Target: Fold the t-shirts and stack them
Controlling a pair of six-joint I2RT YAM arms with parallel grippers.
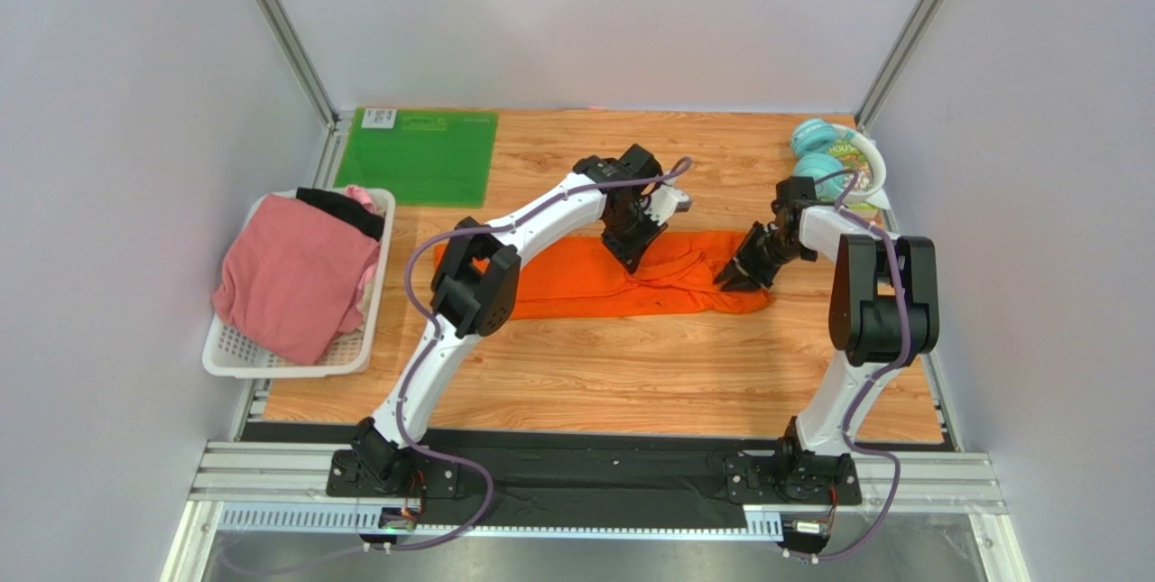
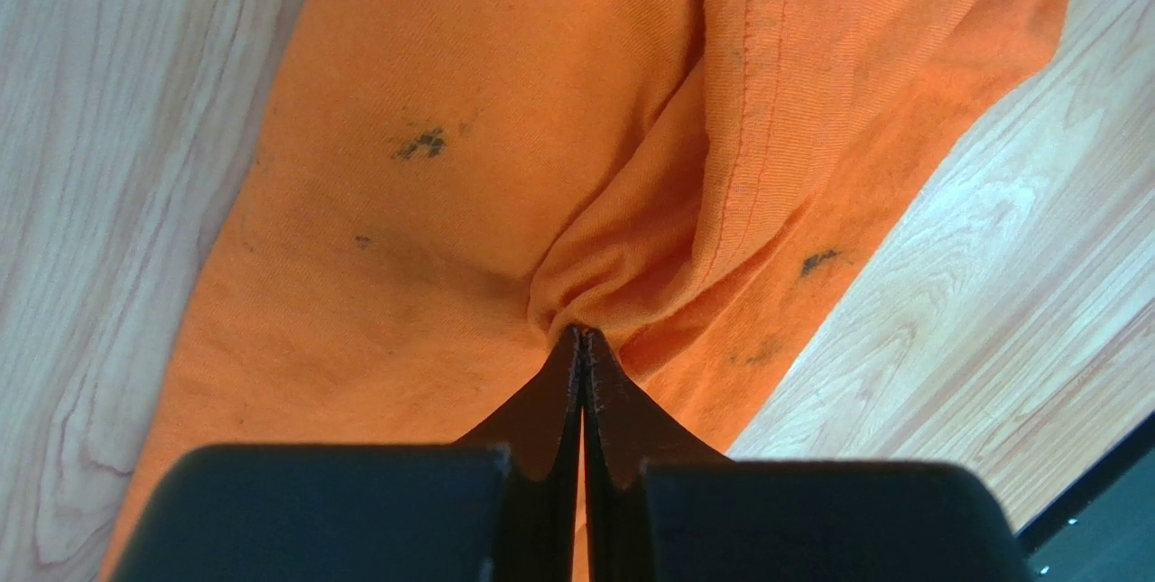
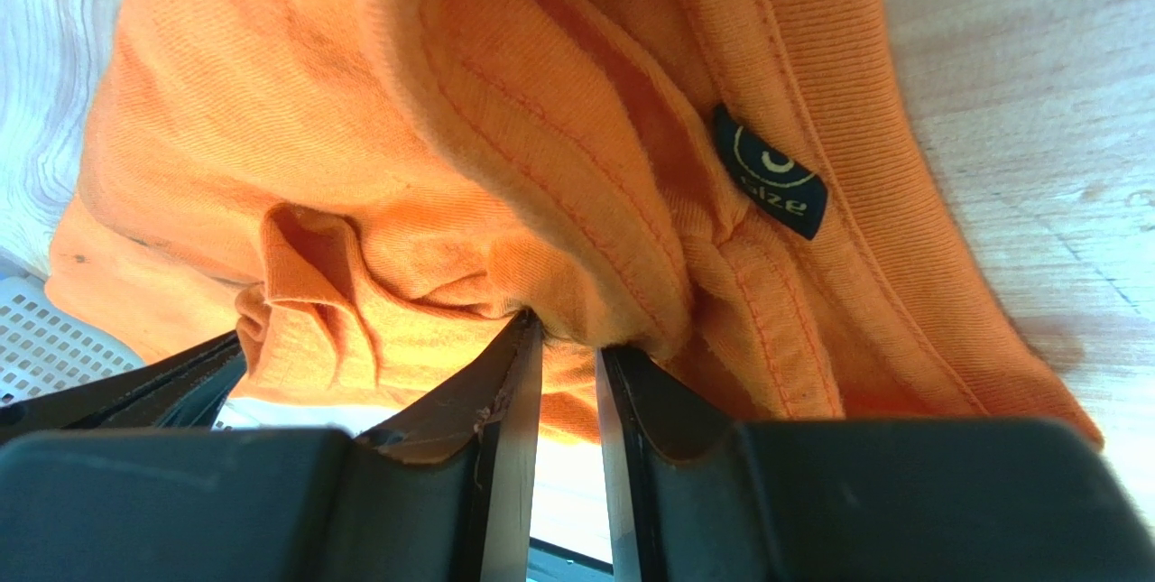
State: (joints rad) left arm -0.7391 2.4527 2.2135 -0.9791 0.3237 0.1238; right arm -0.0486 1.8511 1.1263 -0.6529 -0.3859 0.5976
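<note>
The left pincer (image 2: 583, 334) is fully closed, its two black fingertips pressed together on a thin pucker of the orange t-shirt (image 2: 475, 136). The cloth gathers into creases that run out from that nip. Around it the fabric lies flat on the pale wood, with a stitched hem running up to the right and a few small dark flecks on the surface.

The right pincer (image 3: 570, 333) stands only narrowly apart and is clamped on a thicker bunch of the same orange t-shirt (image 3: 339, 108). The bunch is at the neck end, where the ribbed collar curves past. A small dark size label (image 3: 769, 172) is sewn just inside the collar.

From above, the orange t-shirt (image 1: 597, 278) lies as a long band across the middle of the tabletop (image 1: 610, 379). The left pincer (image 1: 635, 255) is between its far and near edges, near the middle. The right pincer (image 1: 739, 278) is at its right end.

Well to the left, a white basket (image 1: 224, 359) holds the pink t-shirt (image 1: 292, 278) heaped on top. The black t-shirt (image 1: 339, 210) shows at the basket's far side. A green mat (image 1: 420, 156) lies flat at the far left of the tabletop, apart from the shirt. Teal round things (image 1: 814, 138) sit at the far right corner.
</note>
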